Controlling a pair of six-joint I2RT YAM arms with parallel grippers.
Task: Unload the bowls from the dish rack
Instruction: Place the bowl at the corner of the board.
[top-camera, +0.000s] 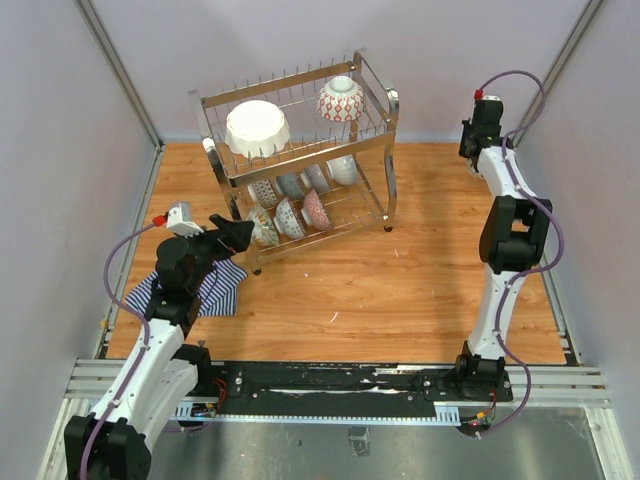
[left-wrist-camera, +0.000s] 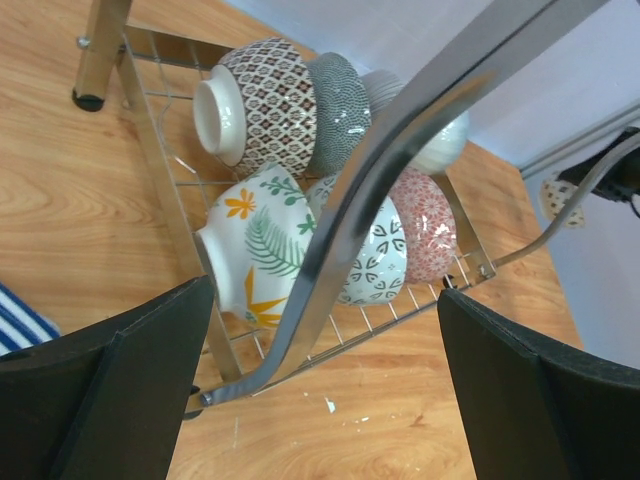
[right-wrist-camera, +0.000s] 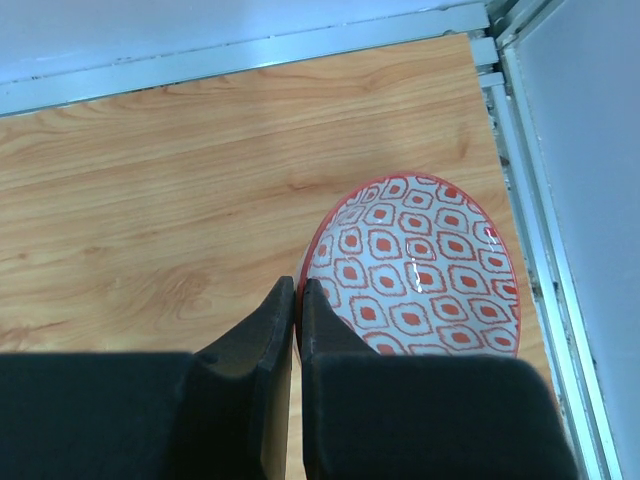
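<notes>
The right gripper (right-wrist-camera: 297, 318) is pressed almost together, pinching the rim of a red-lozenge bowl (right-wrist-camera: 420, 270) at the far right corner of the desk (right-wrist-camera: 150, 170). I cannot tell whether the bowl's foot rests on the wood. To do this well, I judge it should lower until the bowl sits flat, clear of the edge rail (right-wrist-camera: 515, 150). Then it should part its fingers and lift straight up, so the rim is not dragged.

The left gripper (left-wrist-camera: 322, 290) is spread wide, facing the left end of the dish rack (top-camera: 389, 150). The rack's loop handle (left-wrist-camera: 400, 150) crosses its path and must be gone around.

The rack stands at the far middle of the desk. A scalloped white bowl (top-camera: 257, 127) and a red-lattice bowl (top-camera: 341, 99) sit on top, with smaller patterned bowls (left-wrist-camera: 265, 105) on edge below
</notes>
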